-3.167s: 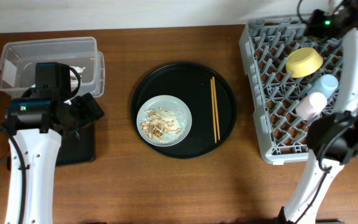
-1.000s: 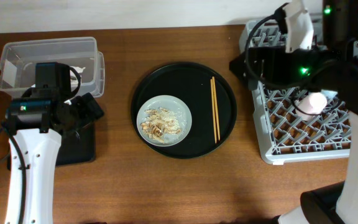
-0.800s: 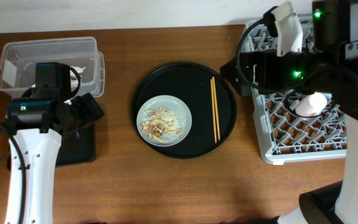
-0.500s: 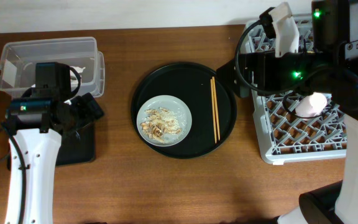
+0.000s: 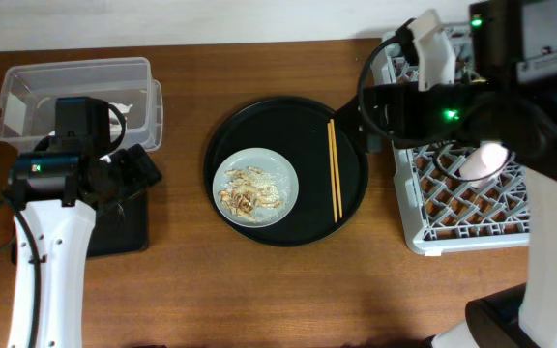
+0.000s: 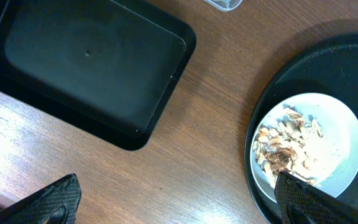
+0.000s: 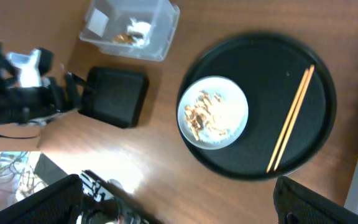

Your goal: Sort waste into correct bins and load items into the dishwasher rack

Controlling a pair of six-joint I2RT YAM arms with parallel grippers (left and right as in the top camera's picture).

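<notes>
Sorting scene on a wooden desk (image 5: 182, 290), both end effectors spread wide and empty

Shows the left end effector (image 6: 182, 202) gaping above the desk beside the shallow black tray (image 6: 86, 62), gripping nothing; finds the right end effector (image 7: 185, 202) equally agape high over the round black tray (image 7: 260, 56). Has flaky food scraps (image 5: 248, 191) on the pale grey plate (image 5: 257, 159) and chopsticks (image 5: 334, 168) beside it on that tray, apart from the dishwasher rack (image 5: 453, 213) with the pink cup (image 5: 482, 162). Bears a white label (image 5: 8, 114) on the clear box (image 5: 75, 66), too small to read
</notes>
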